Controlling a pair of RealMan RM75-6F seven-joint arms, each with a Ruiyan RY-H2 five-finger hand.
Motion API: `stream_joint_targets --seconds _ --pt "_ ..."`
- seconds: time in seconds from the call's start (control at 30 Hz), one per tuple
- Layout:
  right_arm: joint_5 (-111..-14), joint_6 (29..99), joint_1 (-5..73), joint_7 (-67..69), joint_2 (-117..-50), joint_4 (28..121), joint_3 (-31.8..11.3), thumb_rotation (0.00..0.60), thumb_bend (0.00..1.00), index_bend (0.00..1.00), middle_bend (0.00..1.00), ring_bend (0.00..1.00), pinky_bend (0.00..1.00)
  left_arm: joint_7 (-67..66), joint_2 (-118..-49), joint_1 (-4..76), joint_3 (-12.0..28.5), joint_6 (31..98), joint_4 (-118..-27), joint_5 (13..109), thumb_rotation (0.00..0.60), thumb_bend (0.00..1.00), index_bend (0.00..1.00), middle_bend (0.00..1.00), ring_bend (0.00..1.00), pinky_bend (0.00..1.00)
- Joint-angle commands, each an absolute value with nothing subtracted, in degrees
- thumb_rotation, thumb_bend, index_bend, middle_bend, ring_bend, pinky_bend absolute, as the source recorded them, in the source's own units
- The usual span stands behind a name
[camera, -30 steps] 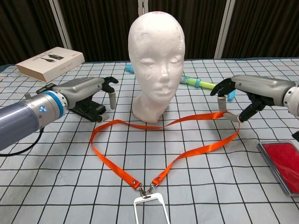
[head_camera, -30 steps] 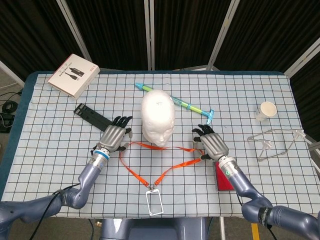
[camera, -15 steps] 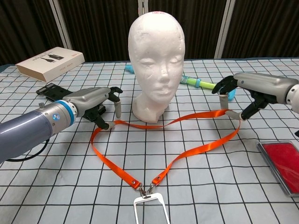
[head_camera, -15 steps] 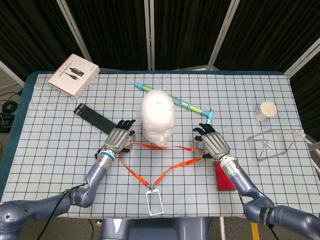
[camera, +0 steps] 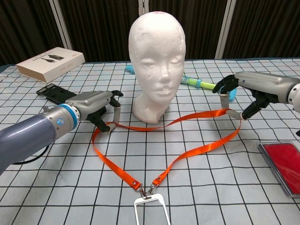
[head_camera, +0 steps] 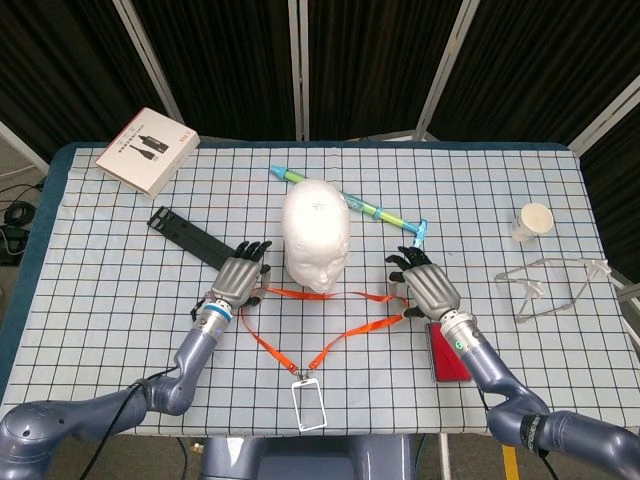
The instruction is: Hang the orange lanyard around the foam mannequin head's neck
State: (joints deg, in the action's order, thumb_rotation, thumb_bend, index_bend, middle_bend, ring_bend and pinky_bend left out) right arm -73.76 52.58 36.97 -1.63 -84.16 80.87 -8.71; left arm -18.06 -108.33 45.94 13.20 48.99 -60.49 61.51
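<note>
From the head view, the orange lanyard is being seen lying on the bench in front of the foam mannequin head, its loop being spread wide, presumably so it can be passed over the head. From the chest view, the loop's left end is being pinched by the left hand; the right end is being gripped by the fingers of the right hand and lifted slightly.

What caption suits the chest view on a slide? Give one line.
Both hands, left and right, pinch the orange lanyard before the upright foam mannequin head.
</note>
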Motion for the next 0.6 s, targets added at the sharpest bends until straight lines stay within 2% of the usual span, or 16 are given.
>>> stream_joint_targets --seconds 0.03,0.33,0.6 --pt "-73.7 52.6 37.0 -1.5 -84.1 80.9 -8.7 0.6 0.46 0.76 0.18 0.0 0.05 -18.0 -108.4 45.9 13.1 49.0 -60.5 61.5 0.6 0.47 0.63 0.0 0.0 0.0" --pt "-74.9 53.6 36.7 -1.2 -83.5 81.5 -8.3 0.6 0.45 0.76 0.18 0.0 0.05 -18.6 -107.2 45.5 12.4 50.8 -62.8 62.8 0.6 0.49 0.68 0.0 0.0 0.0" --pt "-83.1 58.6 35.8 0.2 -81.1 82.0 -5.9 0.6 0.46 0.76 0.18 0.0 0.05 -14.6 -102.4 41.6 9.1 56.7 -69.4 69.2 0.6 0.49 0.7 0.0 0.0 0.0"
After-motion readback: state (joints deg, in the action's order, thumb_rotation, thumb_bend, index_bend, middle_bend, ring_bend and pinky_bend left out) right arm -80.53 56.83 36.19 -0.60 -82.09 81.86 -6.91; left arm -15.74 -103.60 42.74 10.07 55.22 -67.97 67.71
